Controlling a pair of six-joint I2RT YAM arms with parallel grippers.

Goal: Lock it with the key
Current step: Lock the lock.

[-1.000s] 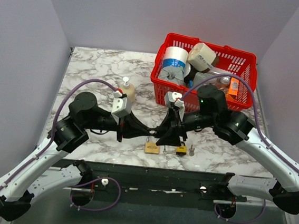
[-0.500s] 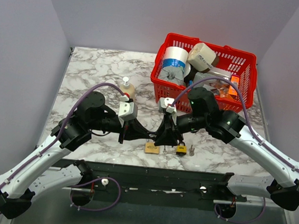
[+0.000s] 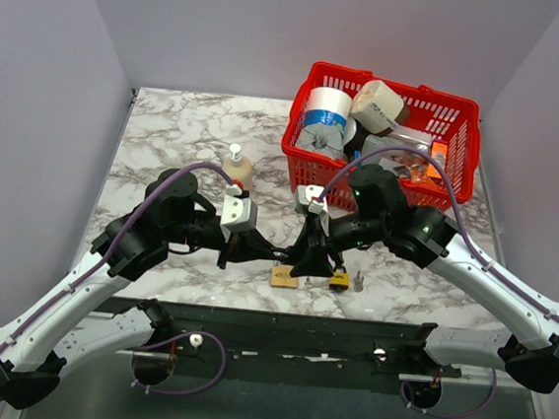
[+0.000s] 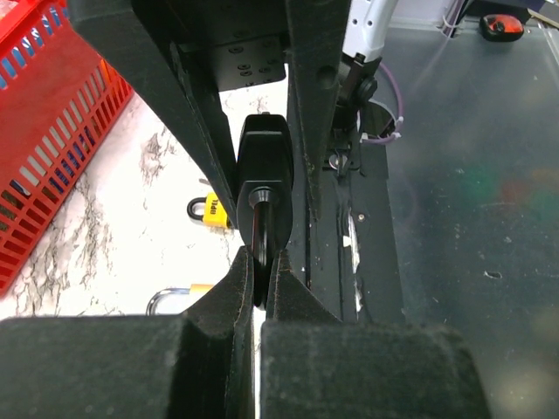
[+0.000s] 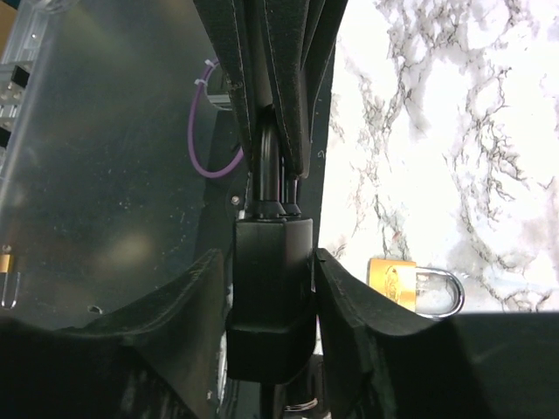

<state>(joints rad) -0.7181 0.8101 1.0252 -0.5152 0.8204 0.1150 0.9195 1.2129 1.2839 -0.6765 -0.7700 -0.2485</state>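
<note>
The black metal padlock [image 5: 271, 297] hangs over the near edge of the marble tabletop [image 3: 167, 139], long axis level. Its shackle points into the left fingers [image 4: 234, 292], which are clamped on it. The right fingers [image 5: 196, 305] flank its body; I cannot tell whether they grip it.

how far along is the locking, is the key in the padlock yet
Done: the black padlock is picked up, clamped in the left hand. In hand: the left hand is shut on the padlock's shackle. Left: the turn to lock it; these views don't show whether it is locked yet.
</note>
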